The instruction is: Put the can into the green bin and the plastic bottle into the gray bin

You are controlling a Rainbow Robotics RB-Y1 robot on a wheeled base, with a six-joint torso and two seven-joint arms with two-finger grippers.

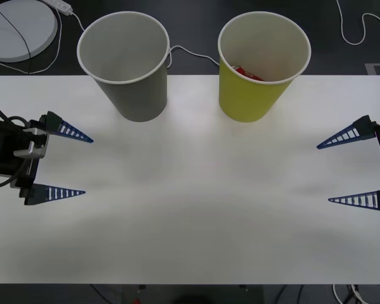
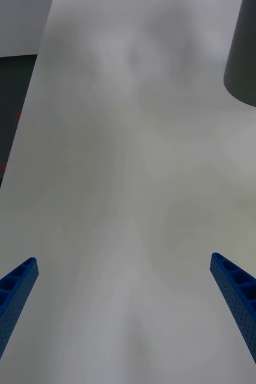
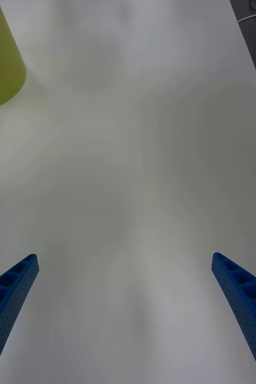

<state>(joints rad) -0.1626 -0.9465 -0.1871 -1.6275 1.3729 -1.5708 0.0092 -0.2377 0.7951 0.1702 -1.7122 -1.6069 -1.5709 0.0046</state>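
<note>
Worktop (image 1: 196, 215): white, bare across its middle and near half, which leaves me room to work from either side.

Gray bin (image 1: 128, 63): upright at the far edge, left of centre, mouth open upward to take a drop from above. What I can see of its inside looks bare, though the bottom is hidden; no plastic bottle lies on the worktop.

Green bin (image 1: 261, 66): upright just right of the gray one, close to it but apart.

Can (image 1: 247, 73): a red patch low inside the green bin, against its left wall. I judge that half of the task done.

My left pincer (image 1: 73, 163): at the left edge, well above the worktop, fingers spread wide, holding nothing, pointing inward.

My right pincer (image 1: 345, 170): at the right edge, likewise wide and unloaded, pointing inward. Both sit well apart from the bins, out of the way.
</note>
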